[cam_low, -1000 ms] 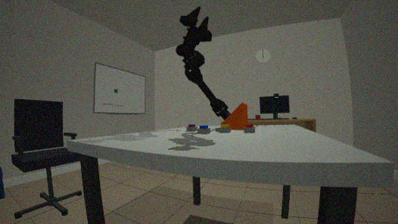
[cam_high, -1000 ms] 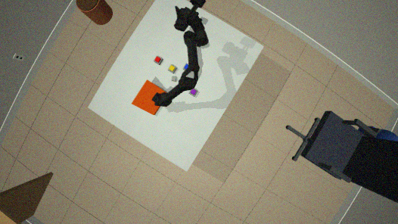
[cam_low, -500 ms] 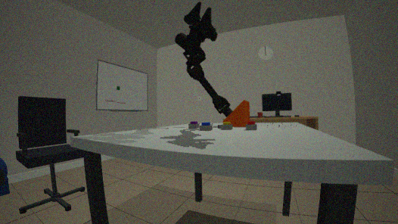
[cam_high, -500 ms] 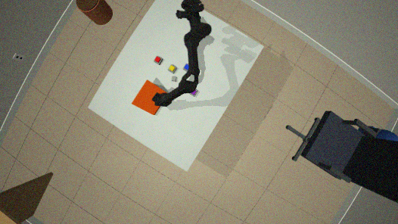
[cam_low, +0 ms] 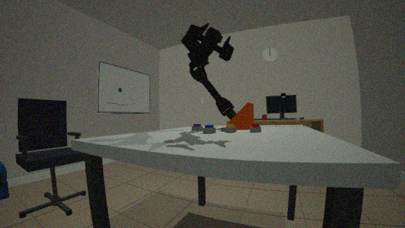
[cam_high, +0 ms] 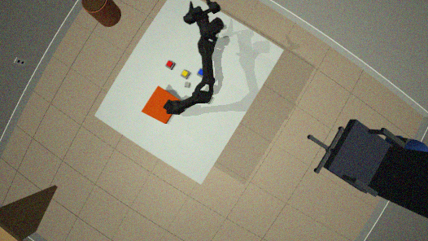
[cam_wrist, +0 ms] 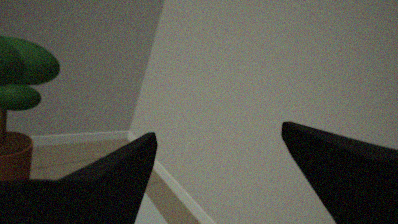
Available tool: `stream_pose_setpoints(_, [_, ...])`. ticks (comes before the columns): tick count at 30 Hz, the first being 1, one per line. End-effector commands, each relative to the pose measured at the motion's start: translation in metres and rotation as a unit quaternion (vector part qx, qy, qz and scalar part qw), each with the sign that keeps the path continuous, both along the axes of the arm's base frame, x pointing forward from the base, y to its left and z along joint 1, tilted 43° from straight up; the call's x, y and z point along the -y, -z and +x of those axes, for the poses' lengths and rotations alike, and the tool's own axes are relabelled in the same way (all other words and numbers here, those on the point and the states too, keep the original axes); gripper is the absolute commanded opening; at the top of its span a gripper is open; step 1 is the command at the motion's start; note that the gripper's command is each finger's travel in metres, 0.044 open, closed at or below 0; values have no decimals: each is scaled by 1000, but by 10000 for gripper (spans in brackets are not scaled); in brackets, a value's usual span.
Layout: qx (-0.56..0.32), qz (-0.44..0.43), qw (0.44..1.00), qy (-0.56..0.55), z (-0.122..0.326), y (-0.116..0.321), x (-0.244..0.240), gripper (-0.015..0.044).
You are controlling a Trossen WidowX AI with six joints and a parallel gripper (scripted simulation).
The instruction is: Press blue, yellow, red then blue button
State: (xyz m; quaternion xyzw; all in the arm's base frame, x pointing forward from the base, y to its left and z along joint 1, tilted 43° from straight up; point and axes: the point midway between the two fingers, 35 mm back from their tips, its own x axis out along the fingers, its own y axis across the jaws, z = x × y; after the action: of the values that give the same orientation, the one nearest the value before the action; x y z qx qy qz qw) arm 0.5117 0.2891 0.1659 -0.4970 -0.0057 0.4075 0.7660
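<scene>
The blue button (cam_high: 200,72) (cam_low: 209,126) is partly covered by the arm in the top view. The yellow button (cam_high: 185,73) (cam_low: 230,125) and the red button (cam_high: 170,63) (cam_low: 256,125) stand in a row with it on the white table (cam_high: 195,155) (cam_low: 269,148). All three show raised caps. My gripper (cam_high: 199,2) (cam_low: 219,31) (cam_wrist: 218,133) is open and empty, high above the table and far from the buttons. The wrist view shows mostly walls, with no buttons.
A purple button (cam_low: 197,125) stands beside the blue one and is hidden in the top view. A small grey block (cam_high: 187,85) lies near the yellow button. An orange wedge (cam_high: 155,107) (cam_low: 244,117) is at the arm's base. A potted plant (cam_wrist: 27,62) shows at the left.
</scene>
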Motion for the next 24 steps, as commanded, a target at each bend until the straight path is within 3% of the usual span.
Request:
stream_pose_setpoints(1, [-225,-5,954,197,-31,61,49,400])
stream_pose_setpoints(13, [-371,-49,799,471,-101,101,128,400])
stream_pose_setpoints(24, [-342,-114,623,694,-178,88,207,400])
